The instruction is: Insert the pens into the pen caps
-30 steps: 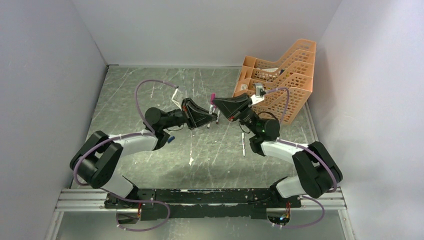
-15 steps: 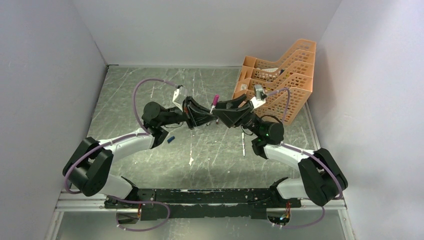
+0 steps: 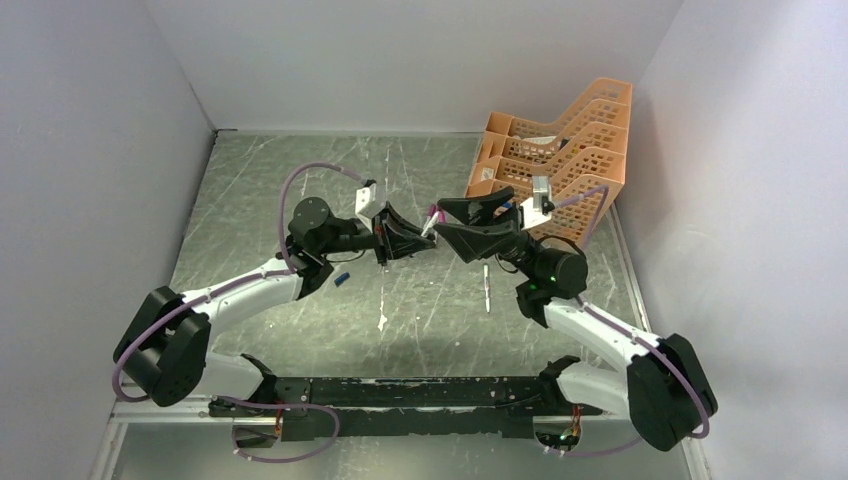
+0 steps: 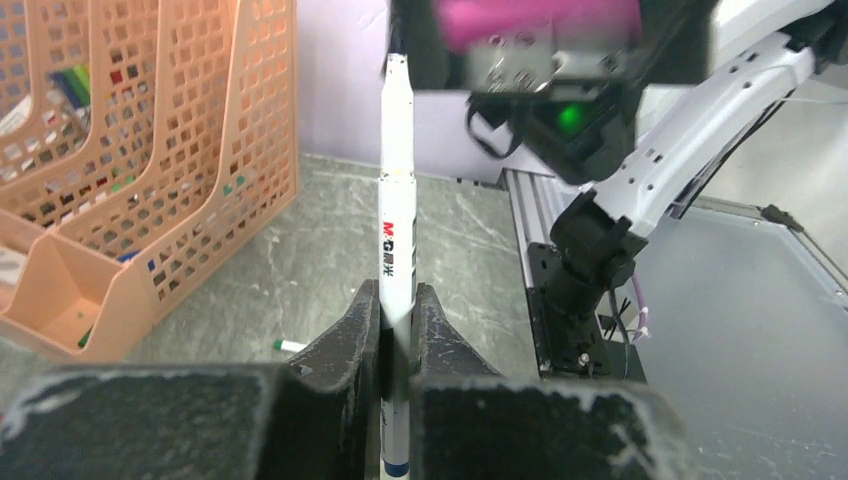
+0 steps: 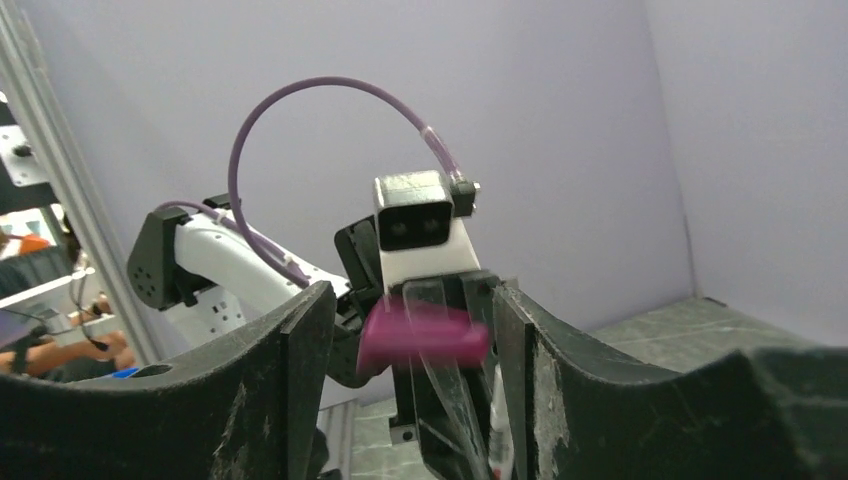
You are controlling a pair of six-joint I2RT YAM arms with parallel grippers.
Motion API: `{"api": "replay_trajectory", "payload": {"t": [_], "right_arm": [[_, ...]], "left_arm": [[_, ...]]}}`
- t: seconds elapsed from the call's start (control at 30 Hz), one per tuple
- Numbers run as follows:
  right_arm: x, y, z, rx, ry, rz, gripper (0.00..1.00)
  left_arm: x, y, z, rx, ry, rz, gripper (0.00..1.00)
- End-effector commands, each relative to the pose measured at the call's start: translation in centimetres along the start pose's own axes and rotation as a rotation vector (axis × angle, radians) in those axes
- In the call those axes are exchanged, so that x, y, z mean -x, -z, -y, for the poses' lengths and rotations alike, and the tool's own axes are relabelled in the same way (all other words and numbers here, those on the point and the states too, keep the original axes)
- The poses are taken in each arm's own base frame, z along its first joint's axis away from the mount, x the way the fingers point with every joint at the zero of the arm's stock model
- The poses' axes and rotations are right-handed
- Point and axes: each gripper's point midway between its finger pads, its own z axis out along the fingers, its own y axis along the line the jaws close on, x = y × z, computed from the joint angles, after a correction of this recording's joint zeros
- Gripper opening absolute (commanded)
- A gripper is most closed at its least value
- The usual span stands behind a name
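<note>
My left gripper (image 4: 397, 292) is shut on a white pen (image 4: 397, 215), whose bare tip points up at the right gripper. In the top view the left gripper (image 3: 424, 234) meets the right gripper (image 3: 441, 217) above mid-table. A magenta pen cap (image 5: 425, 336) lies crosswise between the open jaws of my right gripper (image 5: 412, 296), blurred. Its right end is close to one finger and the left finger stands apart. The same cap (image 3: 432, 212) shows by the pen's tip. A blue cap (image 3: 341, 279) and another pen (image 3: 487, 286) lie on the table.
An orange mesh tray (image 3: 585, 160) stands at the back right, close behind the right gripper, and the same tray (image 4: 150, 150) holds coloured items. A green-ended pen (image 4: 290, 346) lies on the table near it. Grey walls enclose the table on three sides.
My right gripper has opened around the magenta cap. The left gripper has turned and moved slightly right, still holding the pen.
</note>
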Motion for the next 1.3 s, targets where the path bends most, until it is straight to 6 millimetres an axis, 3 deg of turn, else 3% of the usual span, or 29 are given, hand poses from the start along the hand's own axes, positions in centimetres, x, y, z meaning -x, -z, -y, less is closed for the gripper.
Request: {"api": "replay_trajectory", "payload": {"t": [0.0, 0.3, 0.47, 0.67, 0.9, 1.03, 1.2, 1.27], "right_arm": [[0.8, -0.8, 0.4, -0.029, 0.137, -0.043, 0.58], [-0.7, -0.4, 1.5, -0.052, 0.093, -0.064, 0.56], [-3.0, 1.1, 4.3, -0.178, 0.053, -0.119, 0.54], [-7.0, 6.4, 8.8, -0.506, 0.072, -0.340, 0.50], [-11.7, 14.5, 9.8, -0.756, 0.052, -0.565, 0.50], [-15.2, 16.8, 10.0, -0.807, -0.001, -0.621, 0.49], [-19.8, 16.4, 10.5, -0.836, 0.064, -0.745, 0.44], [-21.4, 15.5, 10.9, -0.829, 0.083, -0.787, 0.31]], "left_arm": [[-0.3, -0.4, -0.7, 0.036, -0.040, -0.043, 0.07], [0.2, -0.7, -0.6, 0.031, -0.030, -0.015, 0.07], [-0.8, 0.2, -3.7, 0.221, -0.015, -0.003, 0.07], [-3.7, 2.5, -8.6, 0.528, 0.093, -0.011, 0.07], [-3.9, 5.1, -12.0, 0.742, 0.207, 0.037, 0.07], [-3.3, 5.6, -12.1, 0.699, 0.240, 0.088, 0.07], [-1.6, 6.6, -10.3, 0.628, 0.185, 0.156, 0.07], [-1.1, 7.3, -10.1, 0.647, 0.173, 0.169, 0.07]]}}
